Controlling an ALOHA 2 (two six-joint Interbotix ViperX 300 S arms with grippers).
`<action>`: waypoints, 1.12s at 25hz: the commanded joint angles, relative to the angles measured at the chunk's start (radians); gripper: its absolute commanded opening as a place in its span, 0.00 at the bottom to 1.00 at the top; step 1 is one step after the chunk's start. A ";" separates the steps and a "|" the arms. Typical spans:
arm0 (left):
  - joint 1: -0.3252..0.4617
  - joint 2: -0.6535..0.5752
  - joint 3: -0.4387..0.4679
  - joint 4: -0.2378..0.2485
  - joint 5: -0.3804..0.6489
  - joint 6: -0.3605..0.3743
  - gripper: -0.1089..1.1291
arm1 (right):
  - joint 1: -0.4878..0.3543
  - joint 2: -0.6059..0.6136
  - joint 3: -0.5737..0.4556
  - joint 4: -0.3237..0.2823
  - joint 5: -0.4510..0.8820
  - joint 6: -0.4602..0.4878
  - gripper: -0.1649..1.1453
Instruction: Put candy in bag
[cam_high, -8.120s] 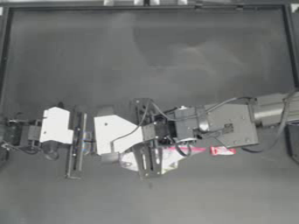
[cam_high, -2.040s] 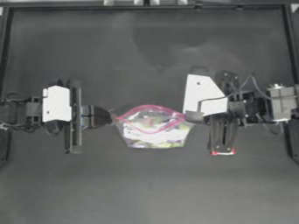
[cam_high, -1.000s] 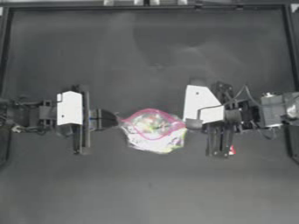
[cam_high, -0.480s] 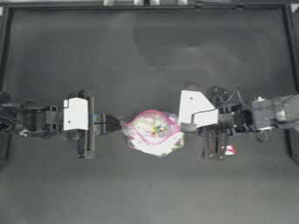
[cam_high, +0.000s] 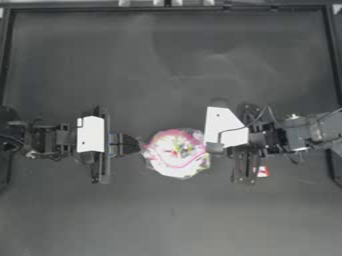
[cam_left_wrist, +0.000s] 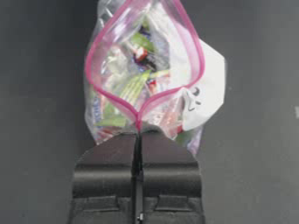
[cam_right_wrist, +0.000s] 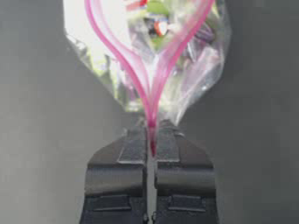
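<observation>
The clear bag (cam_high: 176, 152) with a pink seal strip hangs between both grippers over the middle of the table, its mouth bulged open into a round loop. My left gripper (cam_high: 137, 145) is shut on the bag's left end, and the left wrist view shows the strip (cam_left_wrist: 139, 114) pinched at my left gripper (cam_left_wrist: 139, 131). My right gripper (cam_high: 212, 146) is shut on the bag's right end, with the strip (cam_right_wrist: 153, 114) clamped in my right gripper (cam_right_wrist: 151, 131). Multicoloured sweets show inside the bag (cam_left_wrist: 146, 78). The small red and white candy (cam_high: 262, 171) lies on the table beside the right arm.
The dark table (cam_high: 174, 65) is bordered by a raised frame (cam_high: 167, 6) along the far side and the sides. A white card or label (cam_left_wrist: 207, 94) shows through the bag's wall.
Both grippers have moved toward each other with the bag's ends in them. The bag has bunched from wide and flat into a rounder open shape. The candy has stayed on the table.
</observation>
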 joint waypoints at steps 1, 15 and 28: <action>-0.002 -0.006 -0.020 0.000 -0.015 0.003 0.14 | -0.006 -0.014 -0.003 0.002 -0.026 0.002 0.16; -0.002 0.012 -0.020 0.002 -0.052 0.009 0.14 | -0.018 -0.014 0.011 0.002 -0.060 -0.015 0.18; -0.002 0.011 -0.020 0.002 -0.051 0.009 0.14 | -0.020 -0.014 0.006 0.015 -0.084 -0.015 0.92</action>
